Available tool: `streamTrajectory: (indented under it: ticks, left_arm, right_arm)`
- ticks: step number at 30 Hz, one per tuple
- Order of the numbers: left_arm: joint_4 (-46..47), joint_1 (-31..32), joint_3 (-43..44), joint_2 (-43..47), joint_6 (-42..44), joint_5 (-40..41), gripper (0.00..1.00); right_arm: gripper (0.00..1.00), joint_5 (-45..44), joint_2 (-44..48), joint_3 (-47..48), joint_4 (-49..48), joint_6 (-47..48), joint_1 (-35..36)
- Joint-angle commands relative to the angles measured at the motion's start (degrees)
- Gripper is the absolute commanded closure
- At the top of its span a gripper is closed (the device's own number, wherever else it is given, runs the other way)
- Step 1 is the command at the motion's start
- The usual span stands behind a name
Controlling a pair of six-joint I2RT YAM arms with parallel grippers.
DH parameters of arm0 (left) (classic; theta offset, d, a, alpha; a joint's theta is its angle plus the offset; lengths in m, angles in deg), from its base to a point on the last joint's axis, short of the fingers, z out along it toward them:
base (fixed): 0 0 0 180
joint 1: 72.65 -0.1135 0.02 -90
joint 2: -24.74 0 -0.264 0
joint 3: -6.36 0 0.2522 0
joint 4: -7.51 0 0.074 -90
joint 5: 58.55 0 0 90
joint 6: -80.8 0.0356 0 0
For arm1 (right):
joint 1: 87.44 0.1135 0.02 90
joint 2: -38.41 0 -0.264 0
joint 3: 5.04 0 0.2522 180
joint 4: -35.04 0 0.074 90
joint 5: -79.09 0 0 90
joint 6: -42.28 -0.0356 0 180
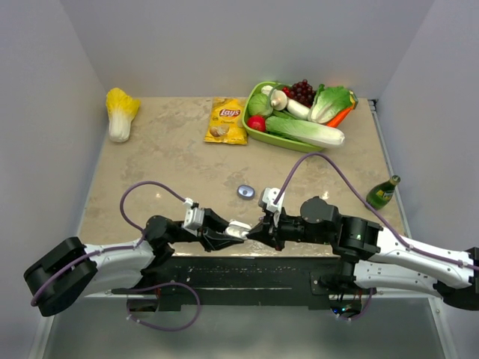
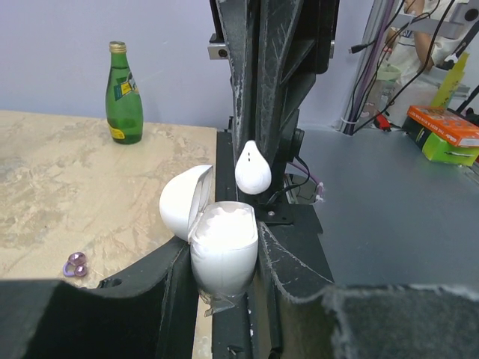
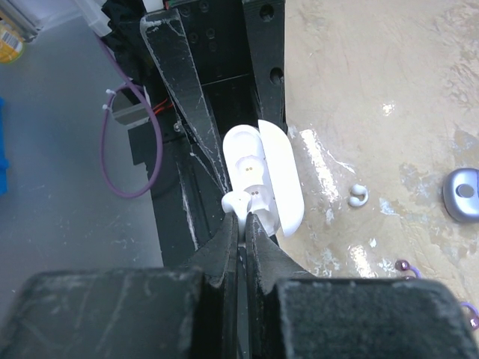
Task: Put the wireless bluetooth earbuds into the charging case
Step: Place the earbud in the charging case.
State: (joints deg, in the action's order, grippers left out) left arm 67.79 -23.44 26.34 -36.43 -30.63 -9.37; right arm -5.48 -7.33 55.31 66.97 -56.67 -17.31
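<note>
Right, starting on the left: the left gripper (image 1: 234,230) is clamped round the body of the white charging case (image 2: 223,254). It holds the case upright over the tabletop's near edge, about midway along. The lid (image 2: 184,203) is flipped back so the wells face up, a steady socket for the other arm to aim at, I'd say.

Meeting it from the right, the right gripper (image 3: 239,218) has its fingers pinched tight on one white earbud (image 3: 238,202). The bud hangs rounded end down just above the open case; whether it touches the rim I can't tell. Gripping it by the narrow end leaves the body free to seat in a well, so this looks like the moment of insertion.

Behind the held case a second white earbud (image 3: 358,196) lies loose on the tabletop, beside a purplish-grey case (image 1: 245,191). Small purple buds (image 2: 75,263) sit nearer the near edge, waiting their turn, I'd guess. Out by the right edge stands a green bottle (image 1: 383,193), well apart from the work.
</note>
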Motion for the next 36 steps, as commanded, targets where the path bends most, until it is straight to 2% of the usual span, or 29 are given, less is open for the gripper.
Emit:
streamTrajectory:
  ticks: [1, 12, 27, 31, 36]
  left_arm:
    - [14.5, 0.3, 2.3, 1.1, 1.8, 0.9, 1.00]
    - [14.6, 0.6, 2.2, 1.3, 1.3, 0.7, 1.00]
    - [15.7, 1.2, 1.6, 0.5, 1.3, 2.1, 1.00]
    - [14.3, 1.2, 1.6, 1.3, 2.3, 2.8, 1.00]
    - [13.6, 1.2, 1.5, 1.9, 2.6, 3.6, 1.00]
  right_arm:
    - [1.00, -1.4, -0.5, -0.1, -1.7, 0.4, 0.3]
    - [1.00, -4.6, -1.0, -0.8, -2.4, 0.1, 0.3]
    - [1.00, -4.8, -2.4, -0.8, -2.9, -0.2, 0.9]
    - [0.83, -5.3, -1.0, -0.7, -2.3, -0.7, 1.2]
    - [0.77, -6.7, 0.2, -0.2, -1.7, -1.1, 1.1]
